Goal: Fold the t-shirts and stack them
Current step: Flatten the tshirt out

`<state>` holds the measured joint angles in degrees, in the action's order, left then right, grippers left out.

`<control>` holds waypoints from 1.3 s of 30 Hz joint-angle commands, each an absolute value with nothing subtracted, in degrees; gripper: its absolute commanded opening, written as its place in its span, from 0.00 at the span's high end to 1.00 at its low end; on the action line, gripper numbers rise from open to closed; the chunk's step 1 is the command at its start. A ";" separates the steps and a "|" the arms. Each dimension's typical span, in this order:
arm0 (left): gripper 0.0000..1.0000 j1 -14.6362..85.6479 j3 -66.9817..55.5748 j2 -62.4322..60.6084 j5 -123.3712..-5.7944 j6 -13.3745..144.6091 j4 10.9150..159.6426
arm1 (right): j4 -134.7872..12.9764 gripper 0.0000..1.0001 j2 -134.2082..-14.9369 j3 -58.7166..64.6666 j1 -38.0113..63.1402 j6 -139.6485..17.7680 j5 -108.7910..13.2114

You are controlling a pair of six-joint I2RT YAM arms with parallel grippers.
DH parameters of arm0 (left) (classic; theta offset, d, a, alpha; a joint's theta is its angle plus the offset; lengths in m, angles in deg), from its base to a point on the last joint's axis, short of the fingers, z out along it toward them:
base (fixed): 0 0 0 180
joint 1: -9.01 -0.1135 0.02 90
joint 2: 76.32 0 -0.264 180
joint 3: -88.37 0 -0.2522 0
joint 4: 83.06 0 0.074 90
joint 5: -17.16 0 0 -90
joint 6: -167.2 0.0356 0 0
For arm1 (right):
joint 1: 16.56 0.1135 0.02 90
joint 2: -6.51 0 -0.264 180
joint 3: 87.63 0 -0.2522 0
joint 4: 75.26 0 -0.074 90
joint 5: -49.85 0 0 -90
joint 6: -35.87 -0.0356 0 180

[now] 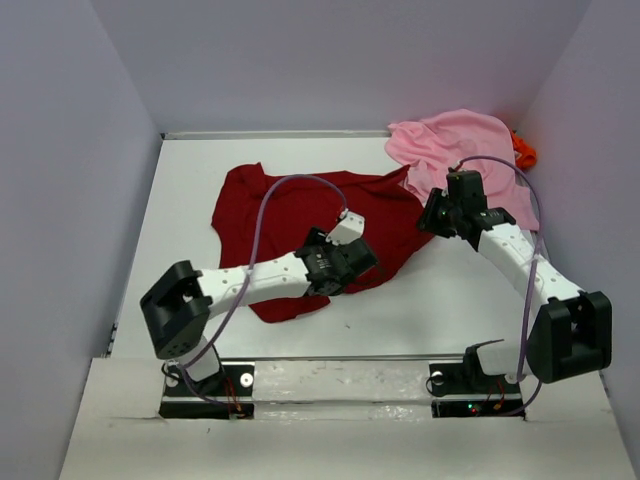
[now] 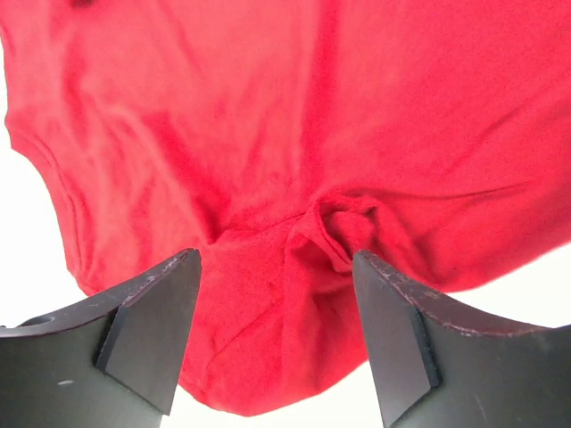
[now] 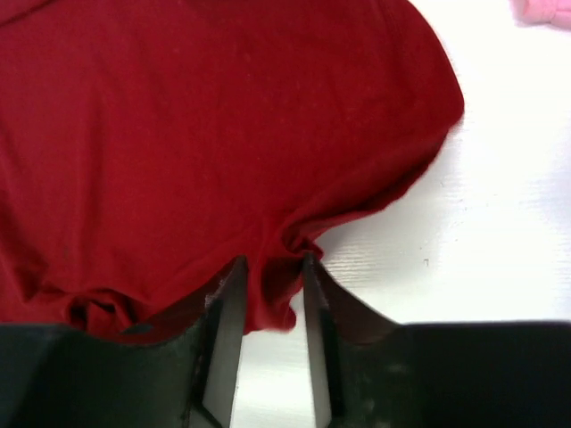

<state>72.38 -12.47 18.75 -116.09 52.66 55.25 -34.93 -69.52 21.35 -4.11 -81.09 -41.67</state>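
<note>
dark red t-shirt beneath left hand, released wide over puckered hem; right hand at edge, hold unclear

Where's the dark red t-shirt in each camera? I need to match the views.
Top external: the dark red t-shirt lies spread at mid-table, left of centre.
Left wrist: the shirt fills most of the frame, with its hem at the bottom.
Right wrist: the shirt fills the upper left, with its rounded edge to the right.
Shared landmark: the white table along the shirt's edge.
</note>
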 commanded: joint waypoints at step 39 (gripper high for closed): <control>0.19 84.86 -26.63 14.82 -107.91 40.72 54.35 | -37.86 0.56 -68.38 22.36 -3.20 -80.93 -42.70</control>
<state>85.36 -26.24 14.77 -105.88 40.27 53.96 -35.39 -70.00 22.23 -3.72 -80.96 -42.15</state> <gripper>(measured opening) 0.811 0.449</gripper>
